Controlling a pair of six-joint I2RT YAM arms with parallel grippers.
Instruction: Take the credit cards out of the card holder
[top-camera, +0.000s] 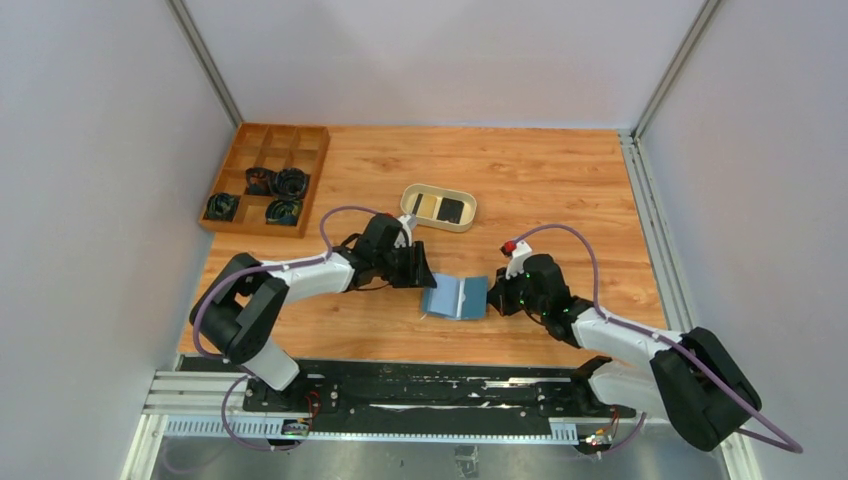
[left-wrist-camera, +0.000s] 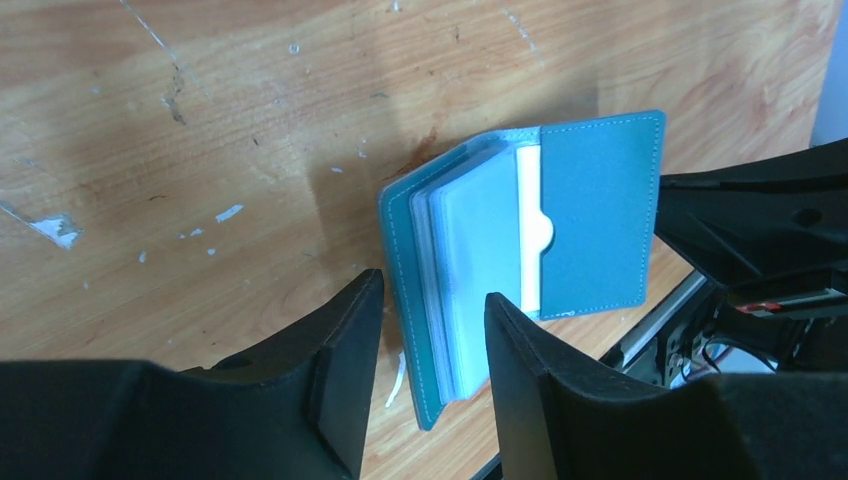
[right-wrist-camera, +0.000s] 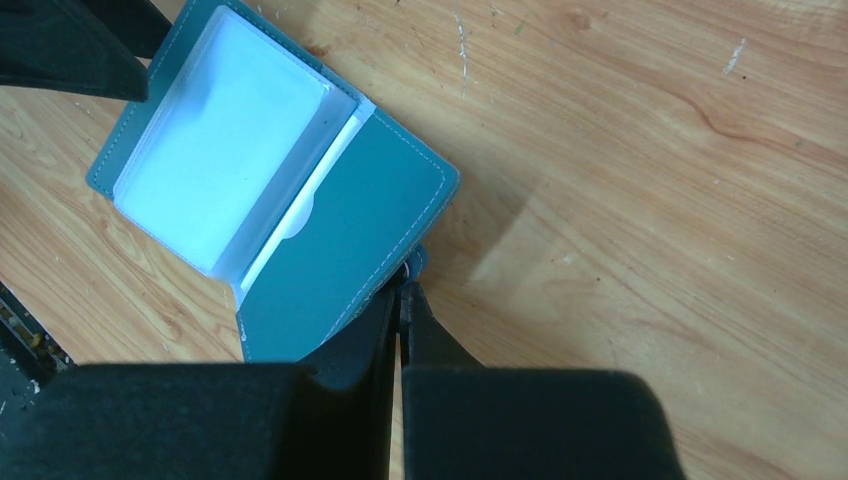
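Note:
The teal-blue card holder (top-camera: 455, 297) lies open on the table between my two grippers. Its pale clear sleeves (left-wrist-camera: 480, 250) stand fanned up in the middle; I cannot tell whether a card is inside. My left gripper (top-camera: 420, 268) is open, its fingers (left-wrist-camera: 345, 350) on either side of the holder's left cover and sleeves without closing on them. My right gripper (right-wrist-camera: 403, 292) is shut on the snap tab at the holder's right cover (right-wrist-camera: 340, 250). A tan-gold card (top-camera: 425, 206) and a black card (top-camera: 452, 210) lie in the beige oval dish (top-camera: 438, 225).
A brown wooden compartment tray (top-camera: 303, 145) with several dark coiled items stands at the back left. The dish sits just behind the left gripper. Grey walls close in both sides and the back. A black rail (top-camera: 400, 385) runs along the near edge.

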